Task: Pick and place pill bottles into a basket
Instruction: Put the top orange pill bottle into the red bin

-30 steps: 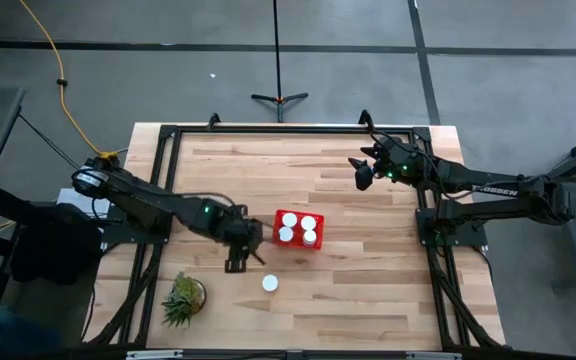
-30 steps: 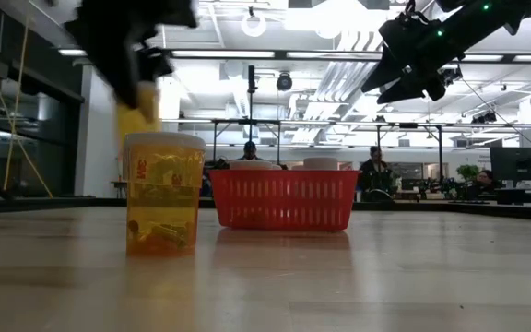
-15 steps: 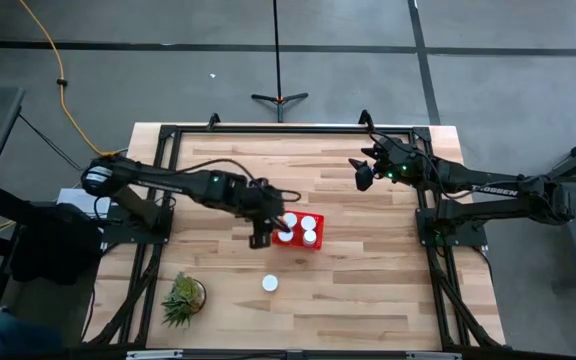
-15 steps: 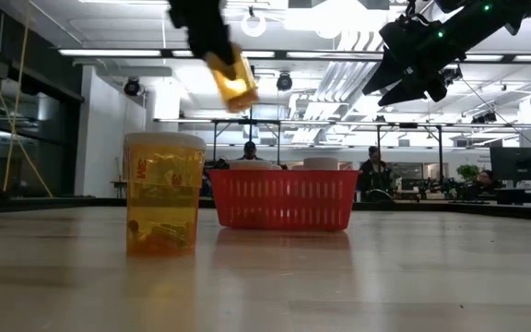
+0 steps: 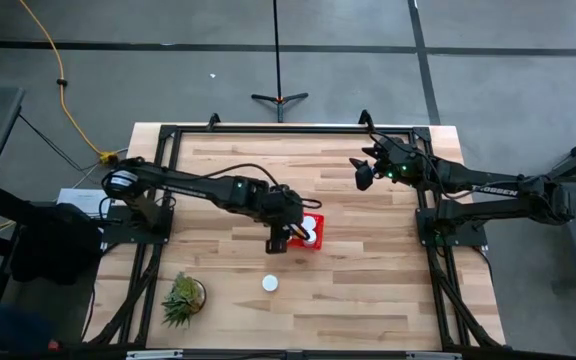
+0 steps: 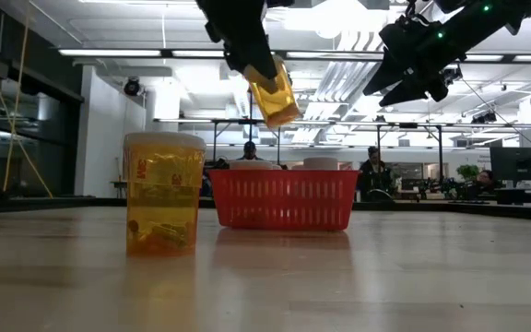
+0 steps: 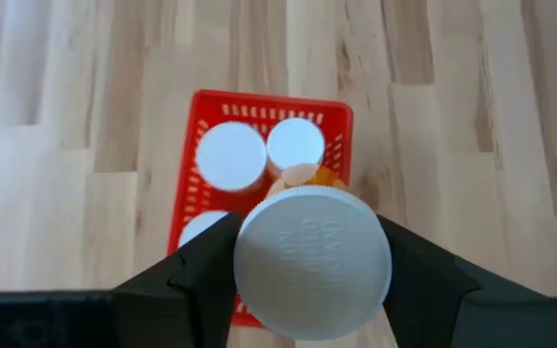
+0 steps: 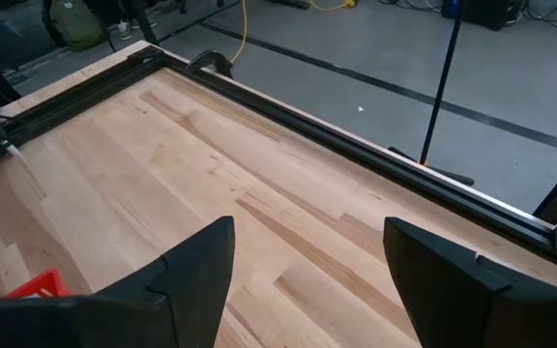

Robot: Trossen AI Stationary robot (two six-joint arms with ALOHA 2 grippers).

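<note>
My left gripper (image 5: 282,236) is shut on an orange pill bottle (image 6: 274,91) with a white cap (image 7: 312,261), held in the air over the red basket (image 5: 315,243). The basket (image 7: 339,114) stands on the table, and three white caps (image 7: 230,157) of bottles in it show past the held one. One more bottle (image 5: 270,284) stands upright on its base near the front; it also shows in the low view (image 6: 162,192). My right gripper (image 5: 363,173) is open and empty at the far right, high in the low view (image 6: 415,66). My left gripper pinches the bottle at its cap end (image 7: 245,253), one finger (image 7: 201,271) on each side of the white cap. The fingers come from above, pointing down. The bottle hangs below them, tilted, its orange body (image 6: 276,97) clear above the basket's rim.
A small green spiky plant (image 5: 183,298) stands at the near left corner. Black frame rails (image 5: 268,129) run along the table's far and side edges. Bare wood lies to the right of the basket and along the front.
My left gripper has carried the bottle toward the table's right, from left of the basket to over it, and kept shut on it. The bottle has tipped from near upright to slanted. The right arm has kept still.
</note>
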